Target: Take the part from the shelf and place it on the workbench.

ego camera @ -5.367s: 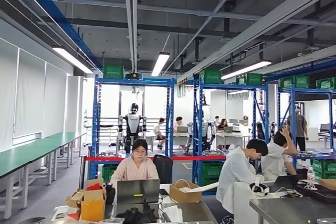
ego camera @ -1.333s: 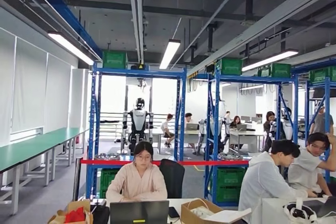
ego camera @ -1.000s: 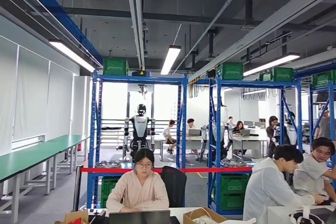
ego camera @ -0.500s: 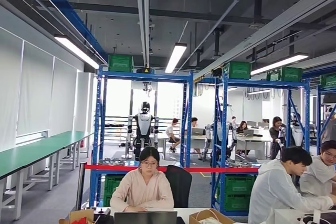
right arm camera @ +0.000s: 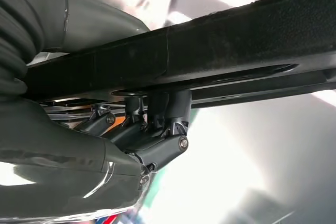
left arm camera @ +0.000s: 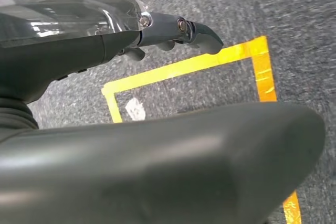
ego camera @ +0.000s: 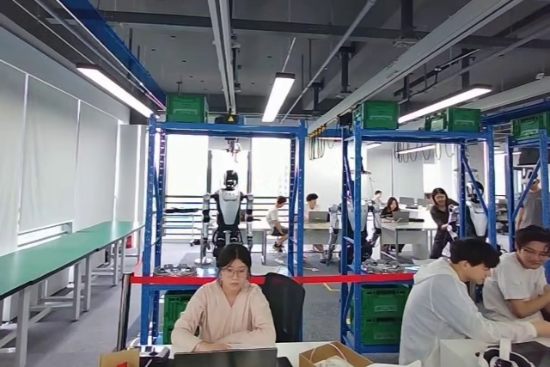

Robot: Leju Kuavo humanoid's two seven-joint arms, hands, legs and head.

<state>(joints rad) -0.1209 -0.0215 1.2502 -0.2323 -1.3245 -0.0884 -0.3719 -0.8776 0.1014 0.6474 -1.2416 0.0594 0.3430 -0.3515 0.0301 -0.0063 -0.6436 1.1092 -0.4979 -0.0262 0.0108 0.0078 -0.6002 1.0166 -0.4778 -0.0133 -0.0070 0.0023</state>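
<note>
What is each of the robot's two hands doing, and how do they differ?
The right hand has its fingers wrapped around a long black part, while the left hand holds nothing, its fingers stretched out. The left hand hangs over grey floor with yellow tape; the right hand has bright blur behind it. Both have dark fingers.

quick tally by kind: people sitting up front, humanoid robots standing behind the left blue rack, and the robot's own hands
seated people: 3 (centre, right, far right)
standing humanoid robot behind the left blue rack: 1
robot's own hands: 2 (left hand, right hand)
total: 6
</note>
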